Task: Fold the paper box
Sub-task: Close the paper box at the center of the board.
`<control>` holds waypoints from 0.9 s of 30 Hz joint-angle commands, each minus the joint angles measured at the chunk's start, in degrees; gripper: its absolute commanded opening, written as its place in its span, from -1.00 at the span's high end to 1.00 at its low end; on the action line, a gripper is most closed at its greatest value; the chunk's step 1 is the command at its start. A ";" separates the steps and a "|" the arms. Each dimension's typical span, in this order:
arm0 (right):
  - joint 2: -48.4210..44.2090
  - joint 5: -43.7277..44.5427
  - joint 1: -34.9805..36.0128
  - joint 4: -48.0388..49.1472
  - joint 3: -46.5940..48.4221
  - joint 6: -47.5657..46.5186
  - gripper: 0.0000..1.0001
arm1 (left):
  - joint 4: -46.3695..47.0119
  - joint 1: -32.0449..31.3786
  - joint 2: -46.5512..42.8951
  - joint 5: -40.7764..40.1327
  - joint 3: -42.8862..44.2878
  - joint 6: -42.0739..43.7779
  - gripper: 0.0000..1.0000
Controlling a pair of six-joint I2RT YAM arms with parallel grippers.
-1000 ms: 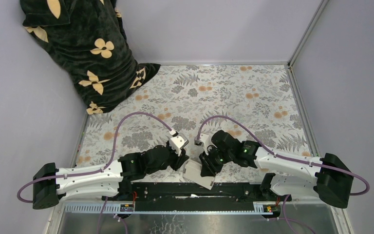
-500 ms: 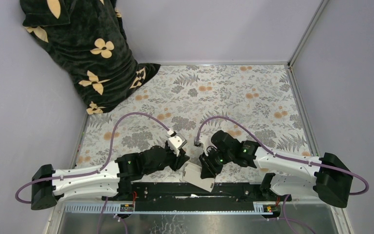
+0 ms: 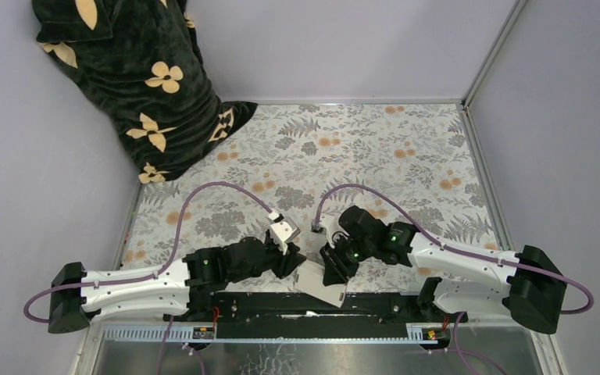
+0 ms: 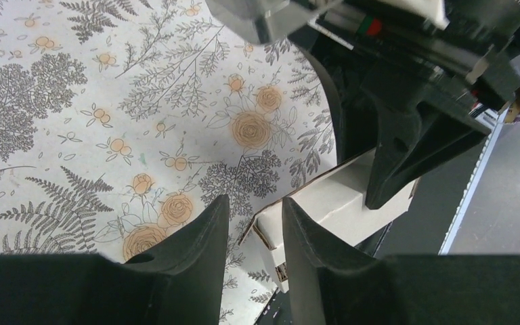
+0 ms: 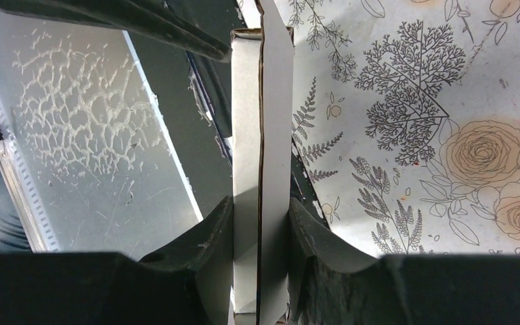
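Observation:
The paper box (image 3: 318, 283), white cardboard partly folded into a small block, hangs over the table's near edge between the two arms. My right gripper (image 3: 333, 271) is shut on it; in the right wrist view the box (image 5: 261, 122) stands edge-on, pinched between both fingers of this gripper (image 5: 261, 202). My left gripper (image 3: 294, 262) is open just left of the box. In the left wrist view the box's corner (image 4: 325, 200) lies by the right finger of the left gripper (image 4: 254, 200), with a loose flap edge in the gap.
A dark cloth with tan flowers (image 3: 137, 78) is heaped in the back left corner. The floral table cover (image 3: 375, 148) runs to grey walls on three sides. A black rail (image 3: 281, 306) runs along the near edge under the box.
My left gripper has slid a little down and toward the box. The right gripper keeps its hold, and the box has shifted only slightly.

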 commanded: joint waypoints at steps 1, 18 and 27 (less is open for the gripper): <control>-1.67 -2.41 -1.22 -2.23 3.94 -1.67 0.91 | 0.17 -0.55 1.05 -0.27 0.02 -0.65 0.18; -3.27 -3.48 -2.43 -4.23 4.20 -2.11 0.91 | -0.09 -0.64 0.63 -2.39 0.20 -0.24 0.21; -3.51 -3.24 -2.47 -4.64 4.38 -2.28 0.91 | -0.03 -0.64 1.87 -1.93 0.40 -0.29 0.23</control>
